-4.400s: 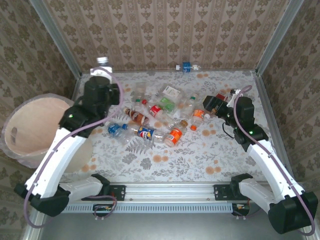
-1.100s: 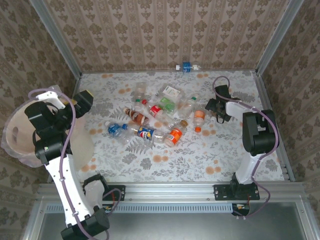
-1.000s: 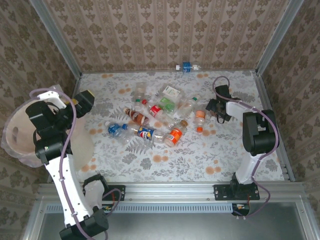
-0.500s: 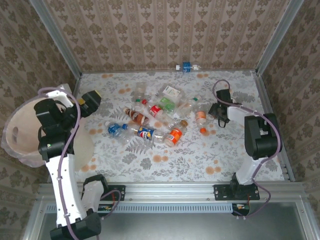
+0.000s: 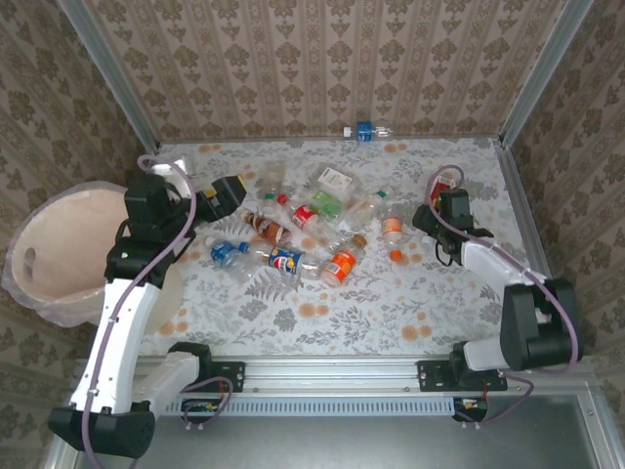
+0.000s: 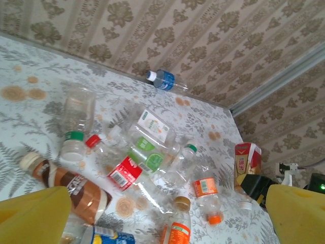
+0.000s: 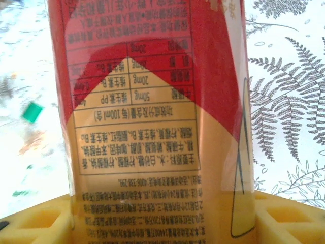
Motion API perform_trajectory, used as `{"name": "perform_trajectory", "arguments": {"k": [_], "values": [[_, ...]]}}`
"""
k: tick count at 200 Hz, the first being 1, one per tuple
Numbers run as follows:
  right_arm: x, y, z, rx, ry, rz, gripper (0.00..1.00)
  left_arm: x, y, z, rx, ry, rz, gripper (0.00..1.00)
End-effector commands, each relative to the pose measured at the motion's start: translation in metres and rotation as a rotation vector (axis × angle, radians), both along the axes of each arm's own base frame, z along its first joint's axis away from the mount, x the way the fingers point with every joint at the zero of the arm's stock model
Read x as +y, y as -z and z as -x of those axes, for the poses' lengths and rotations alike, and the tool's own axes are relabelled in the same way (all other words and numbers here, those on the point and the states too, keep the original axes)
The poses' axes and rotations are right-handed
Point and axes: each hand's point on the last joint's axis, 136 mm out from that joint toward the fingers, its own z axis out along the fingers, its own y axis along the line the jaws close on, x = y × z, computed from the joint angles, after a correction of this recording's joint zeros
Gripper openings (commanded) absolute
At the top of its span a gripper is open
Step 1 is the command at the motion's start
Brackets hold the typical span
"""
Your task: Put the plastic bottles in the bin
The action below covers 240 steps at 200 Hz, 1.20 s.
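Note:
Several plastic bottles [image 5: 305, 234] lie in a heap at mid-table, among them a red-labelled one [image 6: 125, 173] and an orange-capped one [image 6: 207, 195]. My left gripper [image 5: 229, 195] hovers at the heap's left edge, open, its yellow pads [image 6: 35, 216] wide apart with nothing between them. The bin [image 5: 68, 230], a big peach tub, stands left of the table. At the right, my right gripper [image 5: 430, 211] is shut on a bottle with a red-and-gold label [image 7: 152, 117], which also shows in the left wrist view [image 6: 247, 157]. One blue-labelled bottle [image 5: 364, 131] lies against the far wall.
Patterned walls and metal rails close the table at the back and both sides. A brown-labelled bottle [image 5: 264, 227] and a blue-capped bottle [image 5: 227, 252] lie nearest my left gripper. The near strip of table [image 5: 371, 318] is bare.
My left arm has swung from over the bin back to the heap, and the bottle it held earlier is gone from it. My right gripper has drawn slightly right with its bottle.

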Motion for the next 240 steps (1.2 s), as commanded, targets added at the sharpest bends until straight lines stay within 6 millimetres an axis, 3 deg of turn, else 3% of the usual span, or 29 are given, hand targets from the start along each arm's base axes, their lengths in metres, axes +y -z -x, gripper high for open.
{"name": "perform_trajectory", "arguments": {"k": [1, 47, 54, 88, 139, 166, 195, 216, 240], "values": [[0.019, -0.033, 0.003, -0.117, -0.121, -0.007, 0.51, -0.013, -0.029, -0.009, -0.097, 0.001, -0.014, 1.0], [0.066, -0.083, 0.024, -0.299, -0.313, -0.111, 0.5, -0.074, -0.025, -0.024, -0.129, 0.159, -0.121, 1.0], [0.073, -0.087, 0.027, -0.317, -0.343, -0.135, 0.5, -0.094, -0.022, -0.02, -0.136, 0.211, -0.133, 1.0], [0.108, -0.116, 0.043, -0.429, -0.482, -0.244, 0.5, -0.149, -0.005, -0.024, -0.105, 0.347, -0.08, 1.0], [0.14, -0.138, 0.055, -0.523, -0.584, -0.322, 0.5, -0.217, 0.005, -0.012, -0.144, 0.549, 0.063, 1.0], [0.152, -0.138, 0.059, -0.521, -0.611, -0.326, 0.51, -0.253, 0.002, 0.002, -0.184, 0.652, 0.089, 1.0], [0.169, -0.14, 0.065, -0.527, -0.663, -0.339, 0.51, -0.277, 0.021, -0.001, -0.14, 0.638, 0.019, 1.0], [0.177, -0.14, 0.069, -0.529, -0.688, -0.348, 0.51, -0.278, 0.046, -0.013, -0.051, 0.567, -0.049, 1.0], [0.187, -0.137, 0.071, -0.51, -0.711, -0.35, 0.51, -0.284, 0.041, -0.008, -0.09, 0.585, 0.002, 1.0]]}}
